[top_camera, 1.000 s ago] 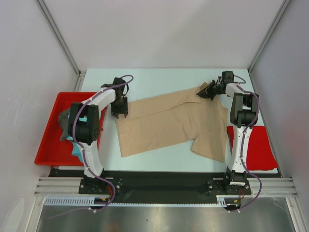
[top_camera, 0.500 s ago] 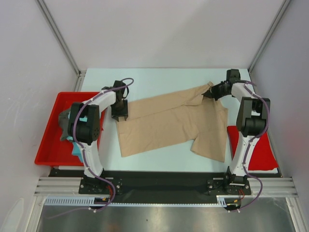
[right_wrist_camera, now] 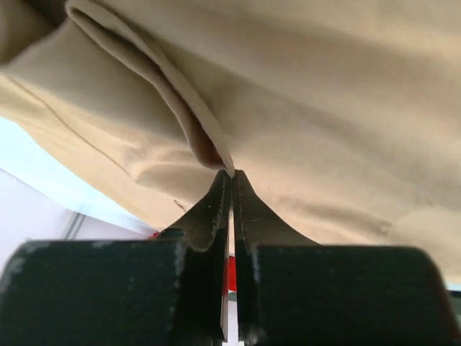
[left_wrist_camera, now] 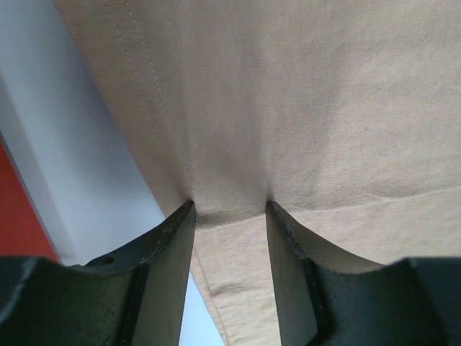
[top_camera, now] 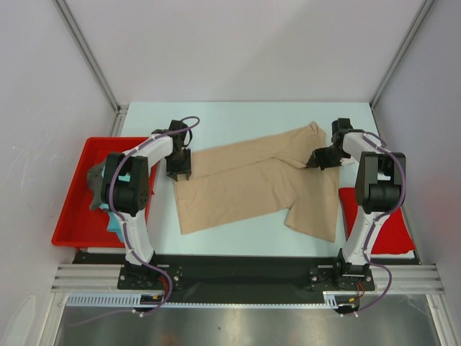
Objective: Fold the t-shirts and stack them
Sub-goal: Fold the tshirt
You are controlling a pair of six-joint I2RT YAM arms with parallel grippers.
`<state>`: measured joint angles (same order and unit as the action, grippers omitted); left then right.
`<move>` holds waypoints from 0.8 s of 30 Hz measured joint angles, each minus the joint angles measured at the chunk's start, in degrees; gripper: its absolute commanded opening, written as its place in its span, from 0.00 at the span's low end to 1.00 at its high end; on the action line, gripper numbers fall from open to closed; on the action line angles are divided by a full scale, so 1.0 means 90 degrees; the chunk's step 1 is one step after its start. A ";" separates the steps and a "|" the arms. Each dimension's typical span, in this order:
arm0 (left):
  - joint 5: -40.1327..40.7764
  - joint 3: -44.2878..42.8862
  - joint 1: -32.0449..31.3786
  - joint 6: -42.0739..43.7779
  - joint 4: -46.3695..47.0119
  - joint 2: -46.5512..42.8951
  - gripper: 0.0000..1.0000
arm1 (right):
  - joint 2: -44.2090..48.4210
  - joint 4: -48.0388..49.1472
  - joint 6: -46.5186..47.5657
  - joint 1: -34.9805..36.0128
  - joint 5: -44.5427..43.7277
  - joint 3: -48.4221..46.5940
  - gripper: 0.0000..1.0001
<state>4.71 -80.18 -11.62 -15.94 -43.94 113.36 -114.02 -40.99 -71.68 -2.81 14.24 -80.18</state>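
The large tan t-shirt (top_camera: 252, 180) lies spread across the pale table. My left gripper (top_camera: 178, 170) stands open at the shirt's left edge. Both fingertips press down on the tan cloth (left_wrist_camera: 288, 108), with the stitched hem between them (left_wrist_camera: 230, 209). My right gripper (top_camera: 318, 159) is at the shirt's upper right part, shut on a thin folded edge of the tan cloth (right_wrist_camera: 232, 171). A teal t-shirt (top_camera: 115, 222) and a dark grey t-shirt (top_camera: 95, 184) lie bunched in the red tray, partly hidden by the left arm.
The red tray (top_camera: 75, 216) sits off the table's left edge. A flat red mat (top_camera: 392, 216) lies at the right, under the right arm. White walls and metal posts close in the back and both sides.
My right gripper has pulled back from the far right corner toward the near side, drawing the shirt's edge with it. The left gripper has stayed where it was.
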 measured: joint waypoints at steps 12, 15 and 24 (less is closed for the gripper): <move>-0.0102 0.0000 0.0083 0.0066 0.0017 0.0000 0.50 | 0.0476 0.0095 -0.0554 0.0046 -0.0437 0.0488 0.38; -0.0126 0.0000 0.0141 0.0066 0.0022 0.0000 0.50 | 0.0498 0.0049 -0.0318 0.0046 -0.0491 0.0493 0.48; -0.0175 0.0000 0.0231 0.0092 0.0070 0.0000 0.49 | 0.0673 0.0338 0.2147 0.0051 -0.1103 -0.0529 0.40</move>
<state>3.14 -80.18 -9.54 -15.11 -43.31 113.36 -107.96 -37.95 -52.36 -2.35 4.32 -84.95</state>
